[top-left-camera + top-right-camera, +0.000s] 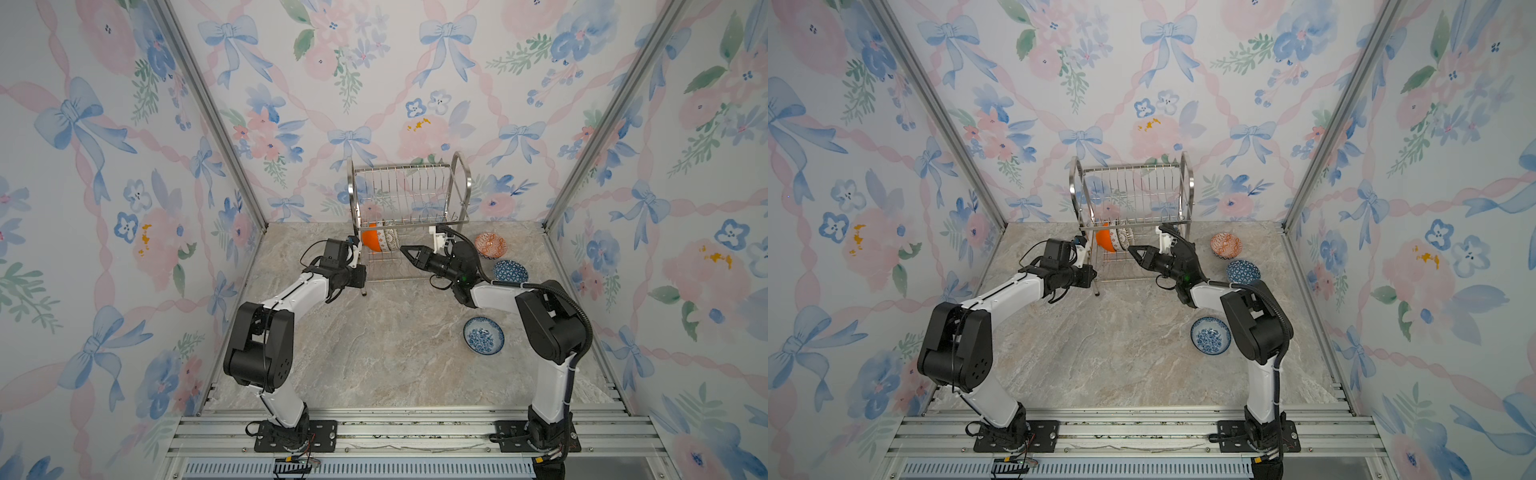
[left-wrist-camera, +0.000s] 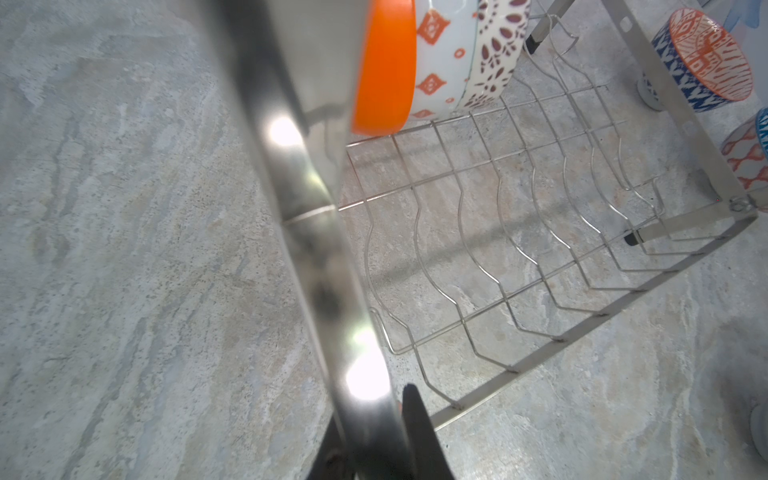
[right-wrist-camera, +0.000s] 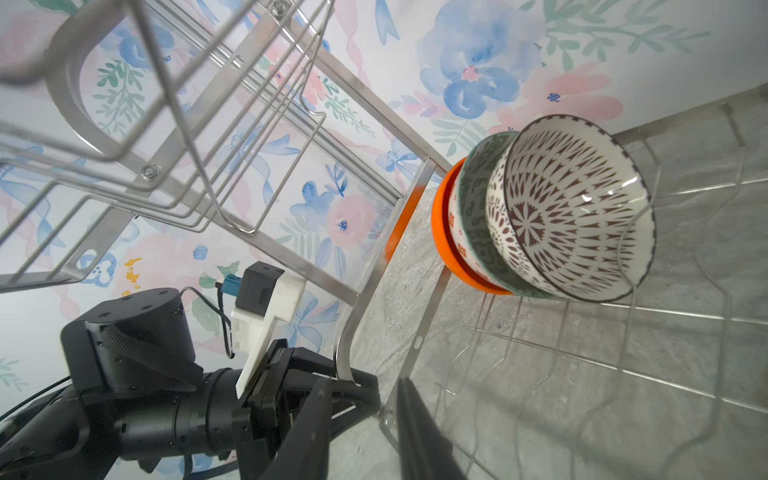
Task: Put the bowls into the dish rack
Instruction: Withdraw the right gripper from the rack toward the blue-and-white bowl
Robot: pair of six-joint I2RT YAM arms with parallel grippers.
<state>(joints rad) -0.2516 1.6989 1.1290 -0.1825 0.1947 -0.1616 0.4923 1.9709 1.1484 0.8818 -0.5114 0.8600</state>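
Note:
The dish rack (image 1: 460, 183) (image 1: 1185, 183) stands at the back of the table. On its lower shelf (image 2: 515, 370) three bowls lean on edge: a plain orange bowl (image 1: 371, 242) (image 2: 386, 70), a green-white bowl (image 3: 473, 199) and a white dark-lattice bowl (image 3: 569, 208). My left gripper (image 1: 361, 274) (image 2: 374, 432) is shut on the rack's left side frame (image 2: 316, 232). My right gripper (image 1: 405, 250) (image 3: 365, 415) hovers open over the lower shelf, just right of the bowls, holding nothing.
Three bowls sit on the table right of the rack: an orange-red-white bowl (image 1: 491, 244), a dark-blue triangle bowl (image 1: 510, 271) and a blue-white floral bowl (image 1: 483, 335) beside the right arm's elbow. The rack's upper shelf (image 3: 174, 137) hangs above the right gripper.

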